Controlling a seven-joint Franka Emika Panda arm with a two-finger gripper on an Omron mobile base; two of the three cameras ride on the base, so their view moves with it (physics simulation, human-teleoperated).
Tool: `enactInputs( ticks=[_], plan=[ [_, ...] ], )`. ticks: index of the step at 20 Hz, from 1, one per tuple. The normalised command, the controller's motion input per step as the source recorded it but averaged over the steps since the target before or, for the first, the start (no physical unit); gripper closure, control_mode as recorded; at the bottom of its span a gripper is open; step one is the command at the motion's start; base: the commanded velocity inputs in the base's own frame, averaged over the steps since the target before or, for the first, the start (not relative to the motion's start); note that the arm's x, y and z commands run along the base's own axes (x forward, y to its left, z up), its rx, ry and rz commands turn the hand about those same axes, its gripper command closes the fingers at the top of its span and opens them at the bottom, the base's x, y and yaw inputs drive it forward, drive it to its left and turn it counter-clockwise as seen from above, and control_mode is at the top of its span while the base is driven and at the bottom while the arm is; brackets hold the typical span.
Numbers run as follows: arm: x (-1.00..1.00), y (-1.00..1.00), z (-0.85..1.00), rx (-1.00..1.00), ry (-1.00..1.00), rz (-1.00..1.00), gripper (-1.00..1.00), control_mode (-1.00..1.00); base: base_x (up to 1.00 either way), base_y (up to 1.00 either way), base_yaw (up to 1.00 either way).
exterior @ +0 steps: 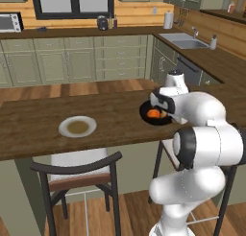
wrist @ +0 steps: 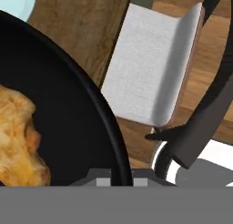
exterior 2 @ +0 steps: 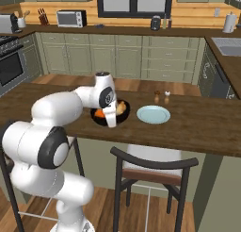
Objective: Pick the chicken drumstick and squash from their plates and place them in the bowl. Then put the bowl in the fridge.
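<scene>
A: Two food items sit in the round, deep, glossy black bowl (exterior: 156, 118): the small bright orange squash (exterior: 153, 113) and the golden-tan lumpy chicken drumstick (exterior 2: 122, 106). Confirm?

B: Confirmed. In the hand view the drumstick (wrist: 17, 136) lies inside the bowl, left of the rim (wrist: 107, 127) that runs up from between the finger tips.

A: Tool state?

B: The two-finger gripper (exterior 2: 111, 121) is down at the bowl's near edge. The jaws are drawn nearly together, and the rim passes right between them, so it reads as clamped on the bowl's wall. The bowl rests on the dark wooden counter (exterior: 33, 124).

A: Plates?

B: One round, flat, pale grey-white plate with a brownish centre (exterior: 77, 127) lies well off to the gripper's left in the left base view. A round pale blue plate (exterior 2: 153, 114) lies just beside the bowl on the gripper's right in the right base view. Both are bare.

A: Anything else near the tool?

B: Beyond the blue plate, two small brown shakers (exterior 2: 162, 96) stand on the counter. Below the gripper, past the counter's edge, is a dark-framed chair with a white seat cushion (wrist: 150, 68).
</scene>
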Motion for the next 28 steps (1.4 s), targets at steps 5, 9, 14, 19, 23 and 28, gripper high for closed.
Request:
enactInputs(
  ticks=[5,9,14,19,23,28],
  plan=[
    [-0.82,0.14,0.48,0.12,-0.06,-0.27,1.0,-1.0,0.0,0.0,0.0],
    [-0.78,0.25,0.58,-0.01,-0.29,-0.14,1.0,-1.0,0.0,0.0,0.0],
    [-0.72,0.13,0.69,-0.01,-0.17,-0.08,1.0,-1.0,0.0,0.0,0.0],
    [-0.88,0.02,0.44,0.0,-0.04,-0.01,1.0,-1.0,0.0,0.0,0.0],
    [-0.98,0.0,0.4,0.0,-0.25,0.0,1.0,-1.0,0.0,0.0,0.0],
    [-0.89,0.02,0.43,0.0,-0.17,0.0,1.0,-1.0,0.0,0.0,0.0]
  ],
)
